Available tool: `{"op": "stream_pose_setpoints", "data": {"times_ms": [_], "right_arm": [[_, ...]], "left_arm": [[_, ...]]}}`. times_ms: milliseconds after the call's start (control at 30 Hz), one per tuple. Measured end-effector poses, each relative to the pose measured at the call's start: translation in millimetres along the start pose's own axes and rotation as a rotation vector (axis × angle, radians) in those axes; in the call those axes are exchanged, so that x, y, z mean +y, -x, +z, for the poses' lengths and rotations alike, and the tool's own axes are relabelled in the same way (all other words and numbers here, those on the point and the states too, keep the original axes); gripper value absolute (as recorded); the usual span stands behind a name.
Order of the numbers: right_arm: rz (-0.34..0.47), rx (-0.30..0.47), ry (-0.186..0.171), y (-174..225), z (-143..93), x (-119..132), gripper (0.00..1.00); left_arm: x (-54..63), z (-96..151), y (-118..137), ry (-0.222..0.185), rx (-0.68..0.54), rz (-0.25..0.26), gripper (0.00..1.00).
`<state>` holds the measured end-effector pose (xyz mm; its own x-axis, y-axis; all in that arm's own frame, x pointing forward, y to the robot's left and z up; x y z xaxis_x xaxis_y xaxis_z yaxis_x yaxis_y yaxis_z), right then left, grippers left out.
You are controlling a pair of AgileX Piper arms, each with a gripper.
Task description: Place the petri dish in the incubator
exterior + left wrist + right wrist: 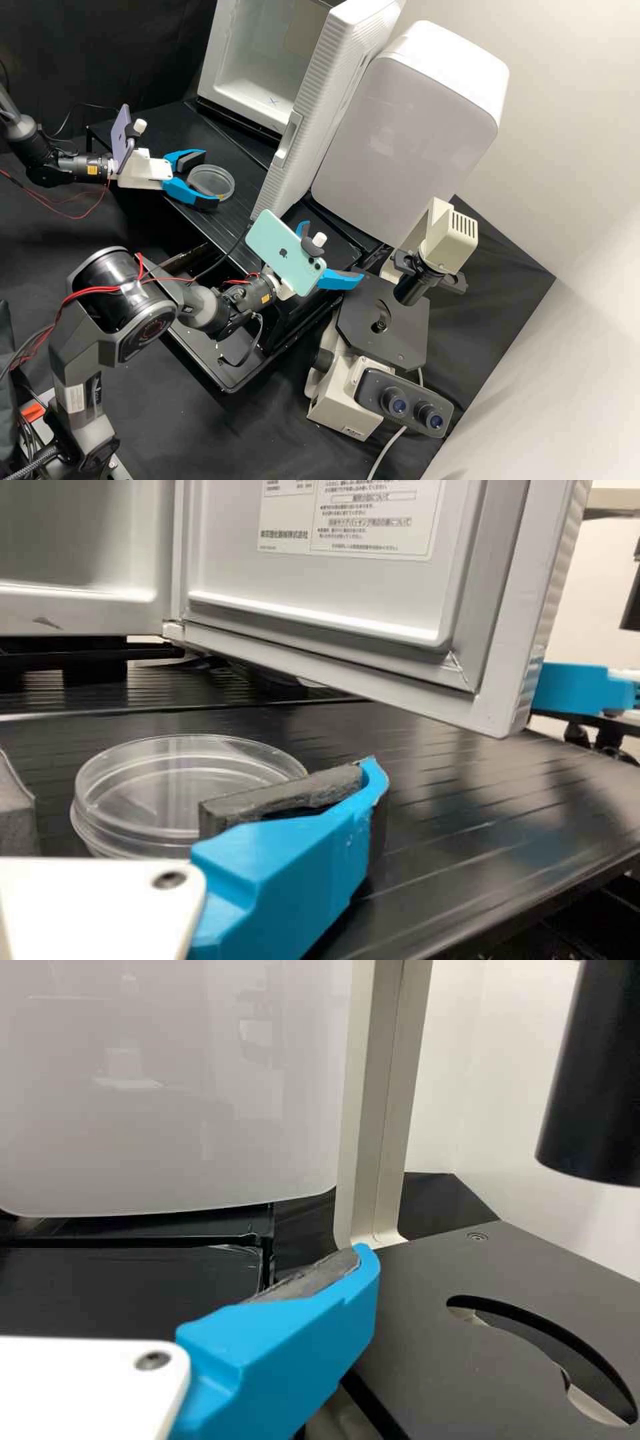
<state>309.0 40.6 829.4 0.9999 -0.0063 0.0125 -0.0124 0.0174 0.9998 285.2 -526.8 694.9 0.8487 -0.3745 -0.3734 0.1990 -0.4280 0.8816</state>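
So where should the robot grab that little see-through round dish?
By its low side wall, I'd say, squeezing two opposite sides. The dish is round, shallow and flat on the black shelf, so its top offers nothing to pinch. Come in level from the side away from the white box, like the left hand, one finger each side.

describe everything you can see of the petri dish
The round, shallow petri dish of clear plastic looks empty and apparently lidded. It sits flat on the black ribbed platform in front of the open white incubator. It lies between the spread blue fingers of the left end effector. Whether a pad touches its wall cannot be told.
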Motion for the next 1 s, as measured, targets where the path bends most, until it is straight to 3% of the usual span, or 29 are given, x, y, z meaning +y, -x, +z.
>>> {"op": "stream_pose_setpoints", "data": {"times_ms": [1000], "right_arm": [[0.0,0.0,0.0,0.0,0.0,0.0,1.0]], "left_arm": [[4.1,-0.8,-8.5,-0.014,0.004,-0.014,1.0]]}}
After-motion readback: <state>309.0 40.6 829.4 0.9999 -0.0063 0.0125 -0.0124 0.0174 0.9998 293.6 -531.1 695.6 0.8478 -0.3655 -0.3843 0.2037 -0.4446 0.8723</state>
